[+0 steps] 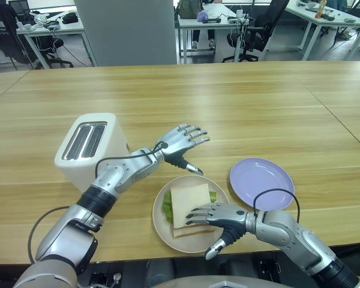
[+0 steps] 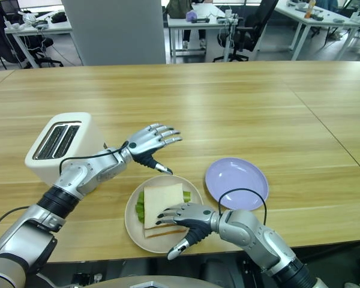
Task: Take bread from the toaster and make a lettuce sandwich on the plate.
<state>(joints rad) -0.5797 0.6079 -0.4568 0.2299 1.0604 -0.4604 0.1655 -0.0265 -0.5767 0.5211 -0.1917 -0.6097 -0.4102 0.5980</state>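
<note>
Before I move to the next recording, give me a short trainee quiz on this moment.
1. True or false: the sandwich lies on the beige plate.
2. Which hand is over the sandwich?
3. Fill in: green ___ shows between the bread slices.
Key: 1 true; 2 the right hand; 3 lettuce.

Silver arms (image 1: 123,174) bear black bands (image 1: 96,201) and cables (image 1: 275,190); left robot hand (image 1: 181,143) and right robot hand (image 1: 219,217) are grey.
</note>
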